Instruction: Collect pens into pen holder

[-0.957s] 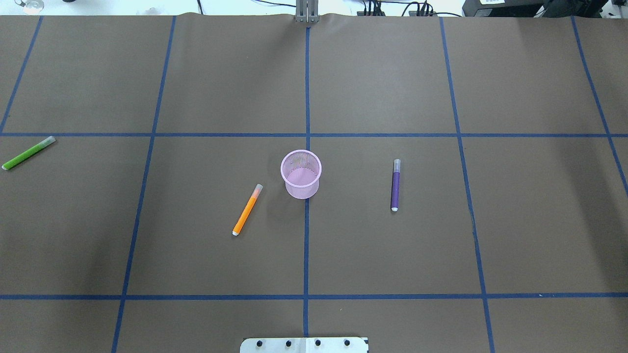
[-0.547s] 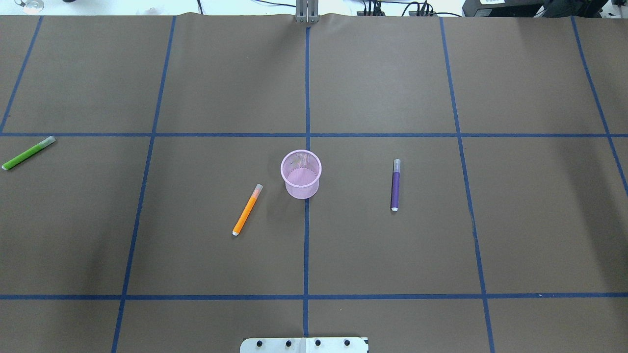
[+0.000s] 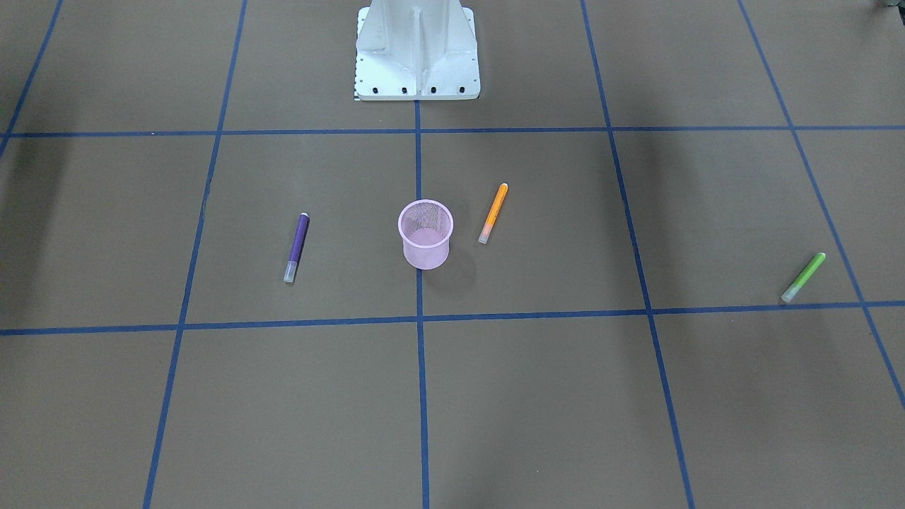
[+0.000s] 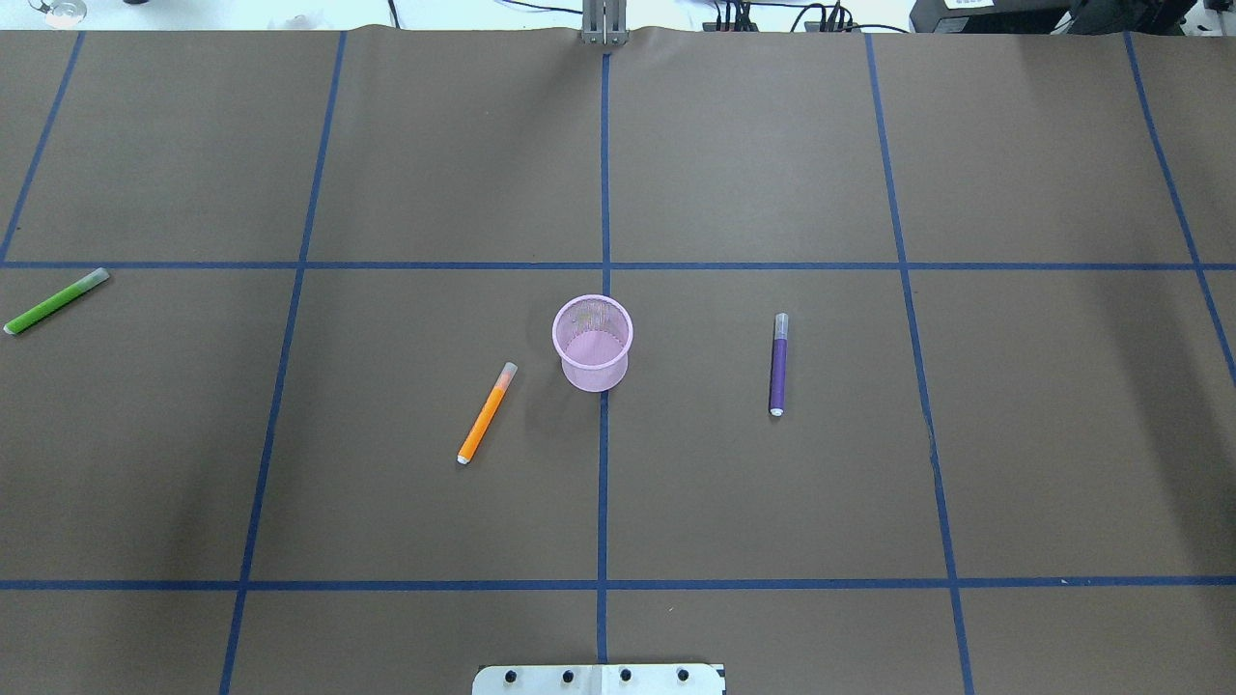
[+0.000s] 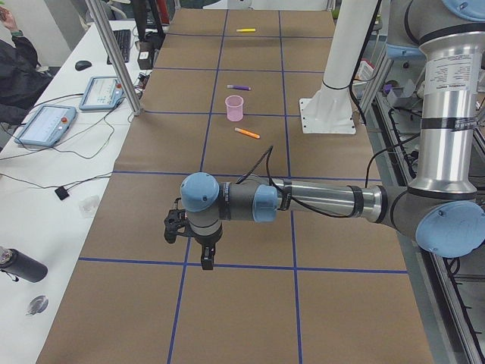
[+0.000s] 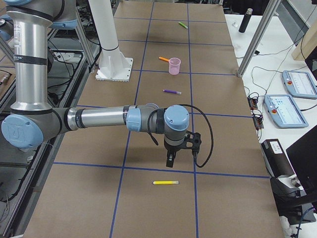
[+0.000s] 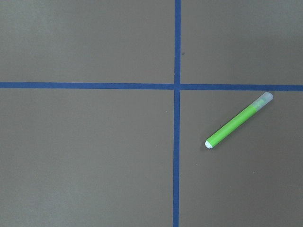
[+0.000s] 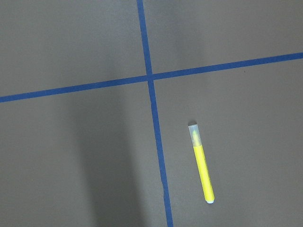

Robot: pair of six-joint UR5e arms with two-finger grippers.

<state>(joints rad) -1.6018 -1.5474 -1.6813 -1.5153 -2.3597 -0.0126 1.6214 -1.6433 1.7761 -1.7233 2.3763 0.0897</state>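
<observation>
The pen holder (image 4: 592,343) stood empty mid-table. The orange pen (image 4: 487,413) and purple pen (image 4: 778,365) lay near it, the green pen (image 4: 55,301) and yellow pen (image 8: 202,163) far off. I couldn't tell if your left gripper (image 5: 206,258) or right gripper (image 6: 171,158) was open. Next, I think, you needed to reach down for a pen.

a matt brown paper table cover (image 4: 435,145) bears blue tape lines (image 4: 603,483). the small round pink cup (image 4: 594,372) is wire mesh; the short orange pen (image 4: 485,417) looks smooth plastic.

- Left arm (image 5: 326,201) reaches level across mid-frame; left gripper (image 5: 206,259) points down, its opening unclear.
- Right arm (image 6: 99,119) reaches level across mid-frame; right gripper (image 6: 171,159) points down, its opening unclear.
</observation>
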